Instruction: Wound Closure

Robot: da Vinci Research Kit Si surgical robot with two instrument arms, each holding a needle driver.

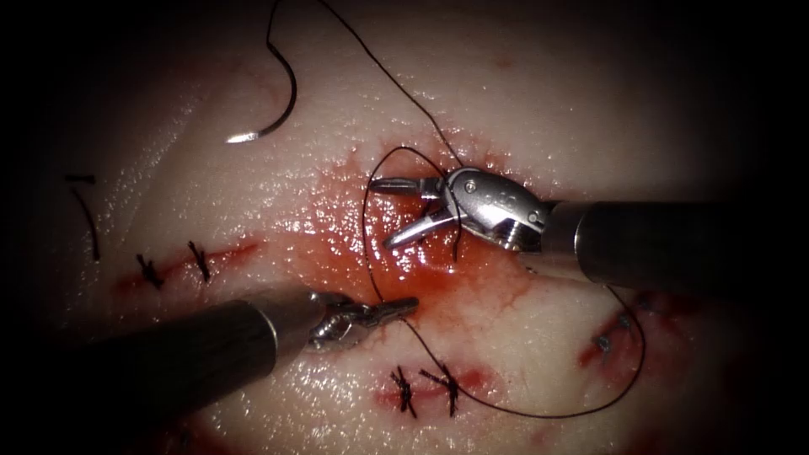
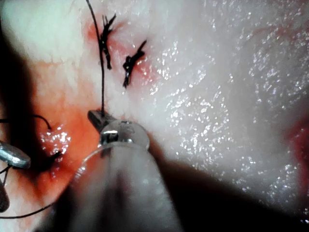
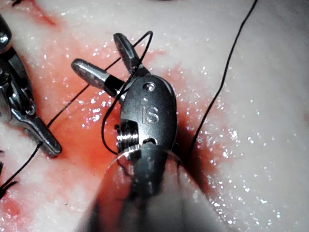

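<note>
Endoscope view: right end effector gapes, thread looped around; left end effector clamps thread; needle free.

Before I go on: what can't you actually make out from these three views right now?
- Thread around the right tool: its open jaws sit in a loop, but whether it wraps them or only crosses in front is unclear in the endoscope view.
- Left tool: jaws shut on the thread; its own wrist hides the grip in the left wrist view.
- Needle, loose on the tissue up left: its thread end runs off the top edge.
</note>
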